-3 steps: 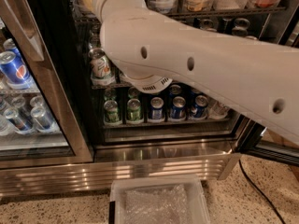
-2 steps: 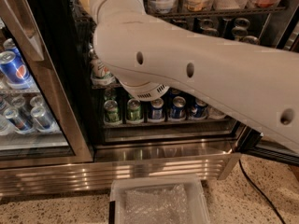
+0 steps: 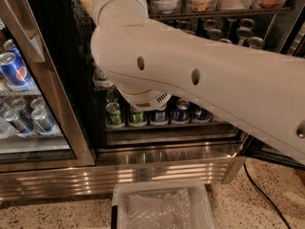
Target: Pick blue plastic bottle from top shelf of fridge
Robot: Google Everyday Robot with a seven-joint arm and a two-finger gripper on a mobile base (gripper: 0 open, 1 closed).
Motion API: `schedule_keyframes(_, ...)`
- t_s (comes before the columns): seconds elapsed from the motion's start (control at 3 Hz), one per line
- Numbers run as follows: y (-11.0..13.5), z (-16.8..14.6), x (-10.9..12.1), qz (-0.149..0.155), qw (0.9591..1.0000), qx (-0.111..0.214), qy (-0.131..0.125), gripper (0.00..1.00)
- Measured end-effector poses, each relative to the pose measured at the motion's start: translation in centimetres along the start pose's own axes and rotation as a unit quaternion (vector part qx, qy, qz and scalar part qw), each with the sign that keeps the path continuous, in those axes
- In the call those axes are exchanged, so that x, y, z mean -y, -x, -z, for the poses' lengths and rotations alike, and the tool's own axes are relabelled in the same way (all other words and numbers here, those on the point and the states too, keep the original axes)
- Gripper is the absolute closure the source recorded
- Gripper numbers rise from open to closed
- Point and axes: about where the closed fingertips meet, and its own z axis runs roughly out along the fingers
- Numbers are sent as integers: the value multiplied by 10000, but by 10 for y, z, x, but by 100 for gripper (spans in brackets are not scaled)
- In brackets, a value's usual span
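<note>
1 arm [image 3: 190, 75] blocks the fridge [image 3: 162, 167] (gripper cut off above).

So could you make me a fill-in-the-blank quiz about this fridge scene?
The robot arm is coloured ____.
The cans behind the left door show a ____ logo.
The clear tray sits on the ____.
The gripper is partly out of view, beyond the picture's ____ edge.
Missing: white; Pepsi; floor; top.

Arm [image 3: 200, 75] spans fridge [image 3: 167, 168]; end effector partly beyond top edge.
</note>
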Motion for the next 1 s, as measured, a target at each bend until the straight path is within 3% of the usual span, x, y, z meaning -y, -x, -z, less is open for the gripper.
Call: schedule_keyframes(1.0,-13,-12,8,-51,9996,-116,-241,41)
